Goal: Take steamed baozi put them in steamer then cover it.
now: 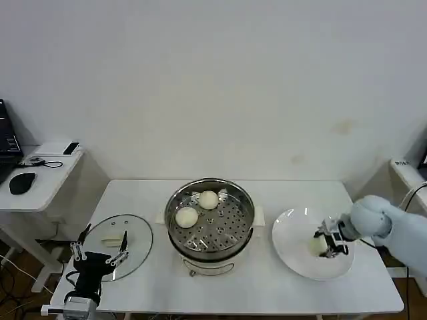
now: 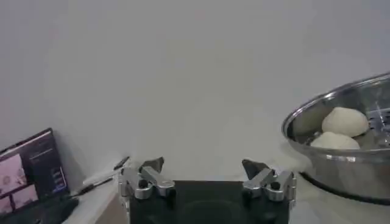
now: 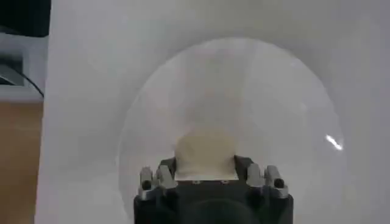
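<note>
- Head view: the steamer point(image 1: 211, 223) stands at the middle of the white worktop point(image 1: 267, 287), uncovered. Two steamed baozi point(image 1: 187, 217) lie on its perforated tray, on the side toward the worktop's left and far edges.
- Head view: the cover point(image 1: 119, 245) lies flat near the worktop's left edge, handle up. The left pincer point(image 1: 100, 255) sits at the front-left corner, its fingers spread, overlapping the cover's near rim.
- Head view: a white plate point(image 1: 293, 233) rests near the right edge. The right pincer point(image 1: 328, 243) is down on it, pinching a third baozi point(image 1: 317, 246).
- Left wrist view: the left pincer point(image 2: 206, 167) has its fingers spread wide, nothing between them. The steamer point(image 2: 347, 152) stands beyond, two baozi point(image 2: 344, 120) inside.
- Right wrist view: the right pincer point(image 3: 206, 165) has a finger against each side of the baozi point(image 3: 204, 149), which sits on the plate point(image 3: 274, 91).
</note>
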Robot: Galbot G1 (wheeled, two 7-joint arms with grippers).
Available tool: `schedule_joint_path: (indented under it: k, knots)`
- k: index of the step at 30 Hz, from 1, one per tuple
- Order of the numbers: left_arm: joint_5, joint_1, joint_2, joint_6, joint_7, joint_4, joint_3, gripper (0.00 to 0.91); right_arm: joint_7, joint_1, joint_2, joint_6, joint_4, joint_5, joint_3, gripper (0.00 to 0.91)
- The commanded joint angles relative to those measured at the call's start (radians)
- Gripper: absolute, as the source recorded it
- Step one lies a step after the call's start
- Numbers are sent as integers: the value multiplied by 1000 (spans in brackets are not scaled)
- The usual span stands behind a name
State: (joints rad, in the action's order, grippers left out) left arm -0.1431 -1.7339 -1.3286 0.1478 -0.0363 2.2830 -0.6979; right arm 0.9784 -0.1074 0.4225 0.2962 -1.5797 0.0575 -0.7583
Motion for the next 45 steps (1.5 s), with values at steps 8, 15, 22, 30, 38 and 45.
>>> schedule_joint_path:
  k: [8, 15, 22, 30, 38, 45]
  knots:
    - [6, -6, 3, 0, -1, 16, -6, 907, 15, 629, 101, 8, -4, -204, -301, 645]
    - [9, -12, -3, 1, -1, 23, -6, 907, -4, 764, 274, 22, -11, -274, -412, 645]
    - [11, -17, -9, 4, 0, 32, -19, 907, -26, 744, 470, 26, 31, -315, -416, 645]
    - [21, -24, -22, 1, 0, 35, -43, 907, -41, 663, 626, -20, 40, -282, -457, 645]
    - [27, -16, -26, -1, -1, 24, -59, 907, -24, 626, 691, -110, 30, -170, -552, 645]
    - [28, -16, -31, -6, -3, 17, -63, 907, -23, 602, 700, -159, -4, -143, -589, 645]
